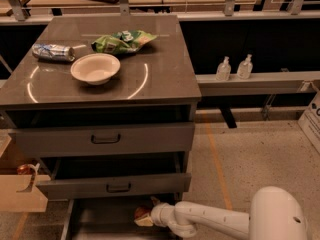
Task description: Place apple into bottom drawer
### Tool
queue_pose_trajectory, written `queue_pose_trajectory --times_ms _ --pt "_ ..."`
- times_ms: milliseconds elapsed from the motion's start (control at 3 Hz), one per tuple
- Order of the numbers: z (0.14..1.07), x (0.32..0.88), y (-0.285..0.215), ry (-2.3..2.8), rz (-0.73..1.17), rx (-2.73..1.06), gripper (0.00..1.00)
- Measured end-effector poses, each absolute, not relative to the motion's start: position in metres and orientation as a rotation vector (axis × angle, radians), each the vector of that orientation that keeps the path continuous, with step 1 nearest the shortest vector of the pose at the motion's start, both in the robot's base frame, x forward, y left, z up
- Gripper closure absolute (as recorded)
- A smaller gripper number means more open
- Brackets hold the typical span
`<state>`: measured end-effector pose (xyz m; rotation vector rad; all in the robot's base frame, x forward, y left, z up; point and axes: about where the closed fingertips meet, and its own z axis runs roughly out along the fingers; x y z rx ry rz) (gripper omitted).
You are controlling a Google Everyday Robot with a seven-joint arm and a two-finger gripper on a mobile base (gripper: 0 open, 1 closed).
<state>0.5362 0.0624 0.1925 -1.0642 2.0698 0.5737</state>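
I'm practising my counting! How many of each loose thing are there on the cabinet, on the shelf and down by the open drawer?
Bowl: 1
Can: 1
Snack bag: 1
Bottles: 2
Apple: 1, at the gripper over the bottom drawer
Total: 6
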Motion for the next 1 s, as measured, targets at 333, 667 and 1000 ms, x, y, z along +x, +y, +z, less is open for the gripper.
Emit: queue_pose_trajectory --times_ms 333,667,1000 --pt "0.198 0.546 0.059 2.055 0.558 -1.04 0.0" --pt "0.227 0.537 0.052 2.028 0.615 -0.98 0.0" --pt "0.256 0.507 0.037 2.012 0.711 -0.901 0.0"
